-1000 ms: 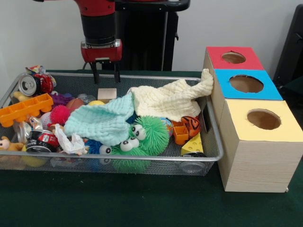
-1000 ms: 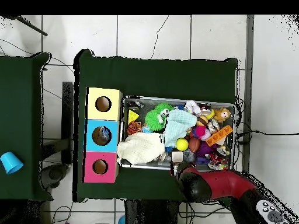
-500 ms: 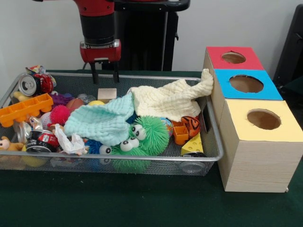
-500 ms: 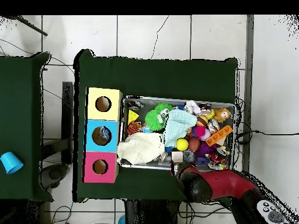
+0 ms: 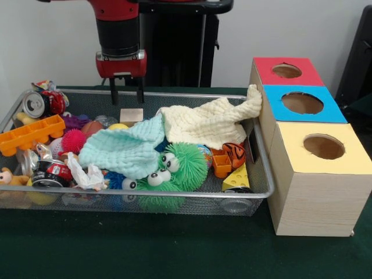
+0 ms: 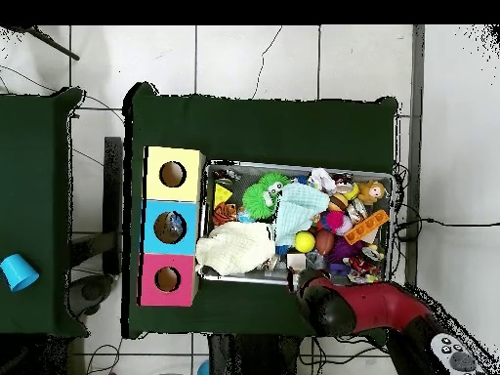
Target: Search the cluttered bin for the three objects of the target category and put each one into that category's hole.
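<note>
Front view showed the gripper [image 5: 125, 90] spread and empty, hanging over the far rim of the wire bin [image 5: 174, 195], just above a small wooden block [image 5: 131, 115] — nothing picked. The bin looked full; which category was wanted couldn't be told — sorting seemingly hardly begun.

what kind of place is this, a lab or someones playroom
Most likely a robotics lab test setup: a red and black robot arm hangs over a wire mesh bin crammed with toys, beside a wooden box with red, blue and yellow holed tops, on a green-covered table with loose cables around.
</note>
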Action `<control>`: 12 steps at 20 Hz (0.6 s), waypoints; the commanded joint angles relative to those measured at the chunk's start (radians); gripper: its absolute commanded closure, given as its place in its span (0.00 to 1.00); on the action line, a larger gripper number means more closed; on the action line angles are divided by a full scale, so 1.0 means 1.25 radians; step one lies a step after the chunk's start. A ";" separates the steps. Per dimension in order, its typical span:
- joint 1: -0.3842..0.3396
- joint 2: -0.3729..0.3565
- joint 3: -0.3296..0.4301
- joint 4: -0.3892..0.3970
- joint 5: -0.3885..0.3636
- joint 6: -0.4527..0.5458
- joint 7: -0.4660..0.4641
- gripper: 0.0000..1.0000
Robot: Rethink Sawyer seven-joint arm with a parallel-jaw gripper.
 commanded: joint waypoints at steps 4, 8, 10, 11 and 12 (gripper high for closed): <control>0.021 0.060 -0.015 -0.103 -0.067 -0.022 0.005 0.00; 0.051 0.084 -0.050 -0.122 -0.084 -0.055 0.037 0.00; 0.066 0.093 -0.066 -0.131 -0.088 -0.071 0.052 0.00; 0.073 0.099 -0.075 -0.135 -0.089 -0.078 0.059 0.00; 0.080 0.103 -0.083 -0.138 -0.089 -0.086 0.065 0.00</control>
